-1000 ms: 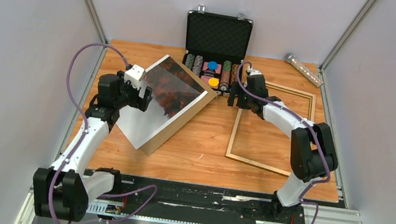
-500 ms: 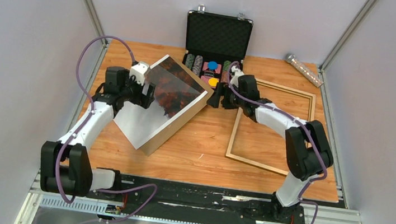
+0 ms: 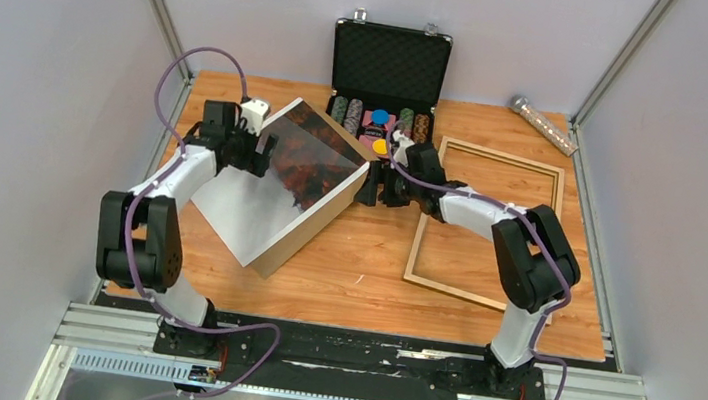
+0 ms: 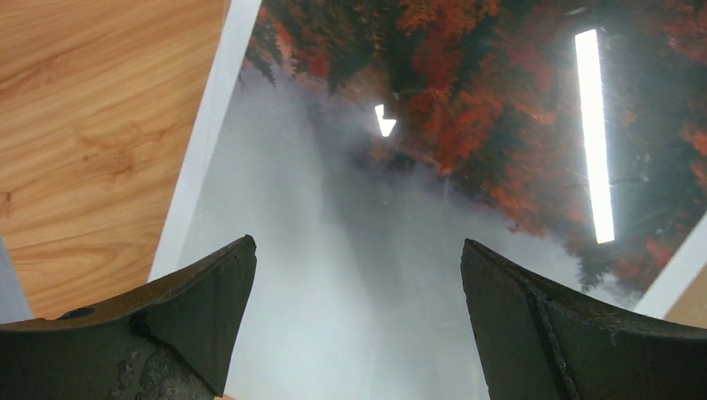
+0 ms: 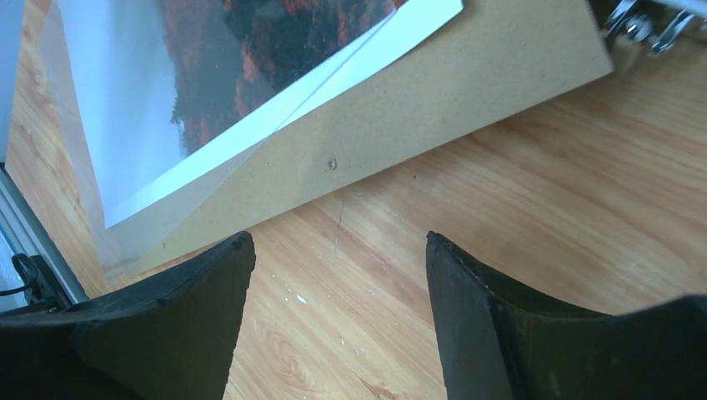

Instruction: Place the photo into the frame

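Overhead and wrist views showed a wooden table [image 3: 363, 261] with two robot arms reaching in. The photo [image 3: 286, 187], red autumn trees fading into grey fog, lay face up on a brown backing board [image 3: 312, 227] at the table's left-centre. It was turned at a slant, well apart from the empty wooden frame [image 3: 502, 155] lying flat to the right. The left gripper [image 4: 358, 250] hung over the photo's far-left edge, jaws spread wide and holding nothing. The right gripper [image 5: 338, 242] sat low beside the board's right corner, near an open black case [image 3: 391, 63]. Its jaws were apart over bare wood and it too was empty. The step in hand looked to be taking hold of the photo. Doing it well likely meant pinching only the paper's white margin, not the board beneath. A thin clear sheet seemed to overlap the print and might come up with it. Raising both sides evenly would likely spare the paper a crease.
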`<state>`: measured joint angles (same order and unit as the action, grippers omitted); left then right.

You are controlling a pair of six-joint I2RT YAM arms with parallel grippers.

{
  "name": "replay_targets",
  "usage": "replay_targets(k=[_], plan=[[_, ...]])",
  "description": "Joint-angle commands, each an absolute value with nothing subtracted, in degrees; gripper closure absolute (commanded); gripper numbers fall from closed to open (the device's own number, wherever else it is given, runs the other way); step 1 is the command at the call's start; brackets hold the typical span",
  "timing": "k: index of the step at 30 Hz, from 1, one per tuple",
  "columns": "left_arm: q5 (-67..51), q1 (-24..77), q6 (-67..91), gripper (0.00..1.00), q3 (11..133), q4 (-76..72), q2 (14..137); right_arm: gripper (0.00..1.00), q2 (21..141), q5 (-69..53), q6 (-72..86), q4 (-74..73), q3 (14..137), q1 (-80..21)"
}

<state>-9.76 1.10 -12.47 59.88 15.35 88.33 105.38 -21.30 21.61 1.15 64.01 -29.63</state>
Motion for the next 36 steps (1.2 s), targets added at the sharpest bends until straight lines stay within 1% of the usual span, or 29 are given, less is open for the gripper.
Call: replay_targets(k=[1, 5, 10, 25, 36], plan=[[-8.7, -1.81, -15.18, 0.0, 65.99, 19.96, 92.63, 0.27, 107.48, -22.63, 22.67, 2.49, 64.99, -30.57], [-10.93, -5.32, -16.37, 0.0, 71.01, 24.45, 97.36, 0.27, 108.17, -23.33, 23.03, 2.38, 65.13, -31.0], [-11.57, -8.28, -18.16, 0.0, 72.33, 27.45, 100.4, 0.27, 108.2, -24.44, 23.03, 2.37, 65.05, -31.09], [-12.93, -16.23, -25.34, 0.0, 69.08, 34.08, 99.98, 0.27, 109.61, -27.91, 23.75, 1.69, 64.82, -31.11], [-14.31, -22.15, -30.31, 0.0, 65.29, 35.09, 99.09, 0.28, 109.16, -30.07, 21.84, 0.28, 64.07, -31.11]])
